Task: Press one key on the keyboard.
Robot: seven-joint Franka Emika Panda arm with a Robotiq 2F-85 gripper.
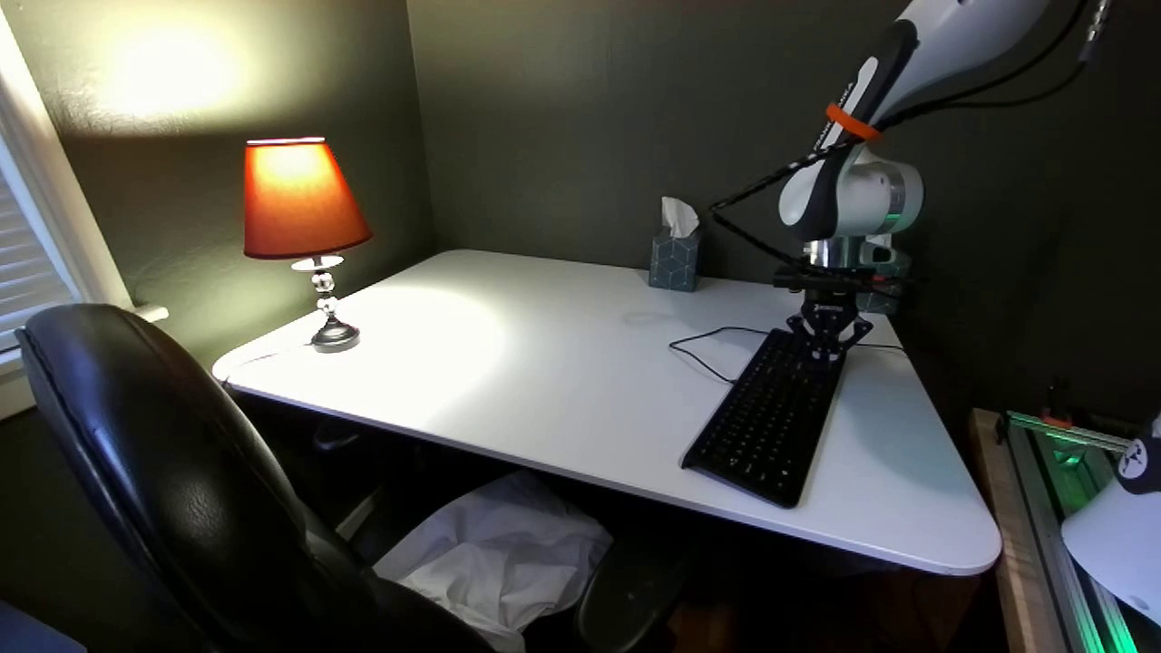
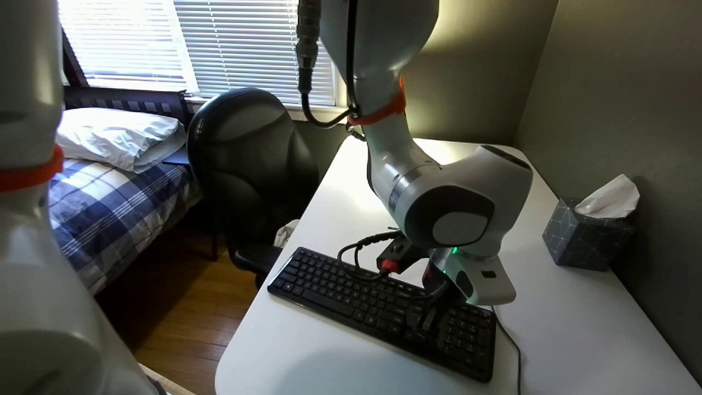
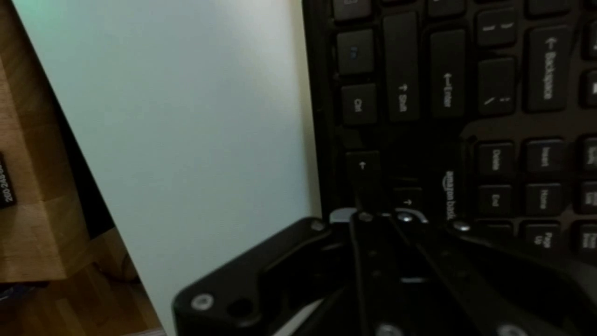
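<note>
The black keyboard (image 1: 766, 422) lies flat on the white desk, and it also shows in an exterior view (image 2: 329, 293) and in the wrist view (image 3: 494, 86). My gripper (image 1: 826, 352) points down over the end of the keyboard nearer the wall. Its fingers are together with nothing seen between them. In an exterior view the gripper (image 2: 425, 321) is dark against the keys near the number pad. In the wrist view the fingertips (image 3: 382, 200) are over the arrow keys (image 3: 363, 165) by the keyboard's edge. Keys under the tips are hidden. I cannot tell whether the tips touch a key.
The keyboard's cable (image 1: 703, 349) runs on the desk (image 1: 562, 363). A tissue box (image 1: 674, 263) stands by the wall and also shows in an exterior view (image 2: 581, 236). A red lamp (image 1: 304, 199) stands at the desk's far end. A black chair (image 1: 172, 472) is beside it.
</note>
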